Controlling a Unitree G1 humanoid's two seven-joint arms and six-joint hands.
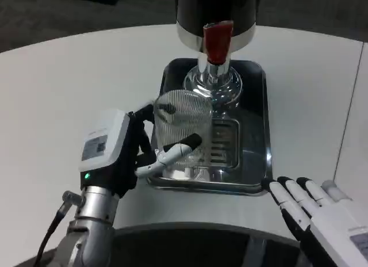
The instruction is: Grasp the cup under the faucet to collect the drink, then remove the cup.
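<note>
White tabletop [69, 77] is carrying a tray [259, 163] where the left hand [123, 149] is gripping the light, slippery, ribbed cup [184, 120] at nine o'clock, best held mid-wall.

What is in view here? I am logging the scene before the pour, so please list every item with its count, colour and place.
cup: one, clear ribbed, held above the tray's left part, in front of the faucet
faucet: one, red handle on a chrome spout, above the tray's rear
dispenser: one, black with a chrome band, top centre
tray: one, shiny metal with a slotted grate, table centre
table: one, white
left hand: one, white and black, fingers around the cup
right hand: one, white and black, fingers apart, hovering over the tray's front right corner
</note>
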